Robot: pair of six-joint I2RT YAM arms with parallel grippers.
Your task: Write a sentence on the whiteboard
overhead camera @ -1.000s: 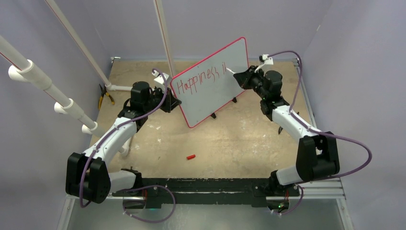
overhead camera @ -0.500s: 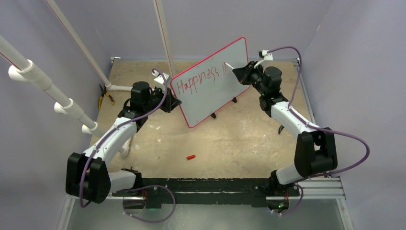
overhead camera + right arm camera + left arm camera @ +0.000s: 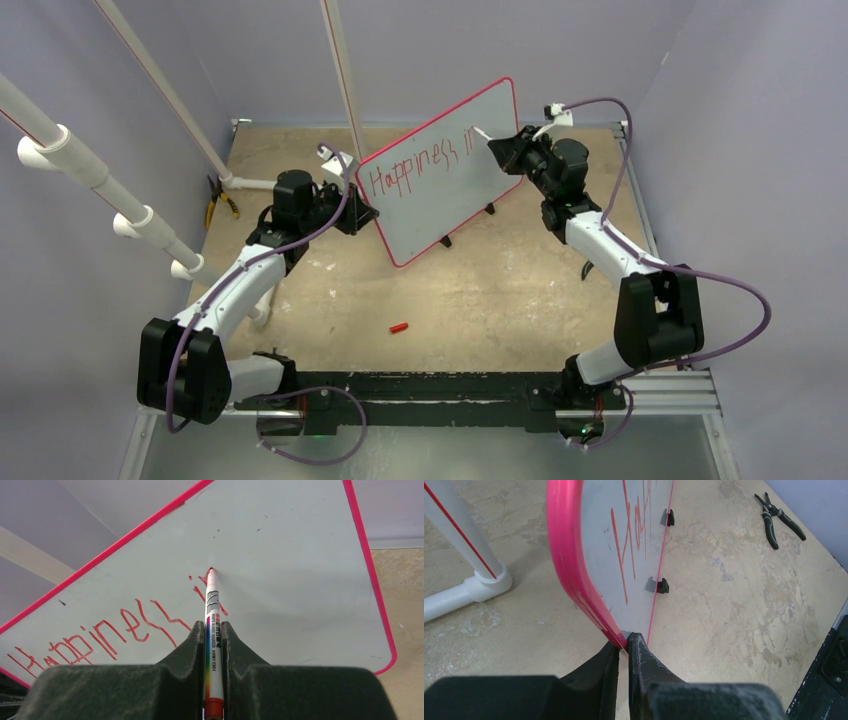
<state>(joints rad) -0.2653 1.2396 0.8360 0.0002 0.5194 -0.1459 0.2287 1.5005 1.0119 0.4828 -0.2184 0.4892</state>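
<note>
Since a second ago the right gripper (image 3: 503, 150) has climbed slightly along the whiteboard (image 3: 440, 190), lengthening the sentence (image 3: 415, 165) past "Happiness". From above, the left gripper (image 3: 362, 213) meets the whiteboard's lower left edge. Left wrist: its jaws clamp the whiteboard's pink rim. Right wrist: jaws grasp a marker (image 3: 212, 595), tip touching the whiteboard beside "in".

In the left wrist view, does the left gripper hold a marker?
No, the left gripper is shut on the red rim of the whiteboard, with nothing else between its fingers.
</note>
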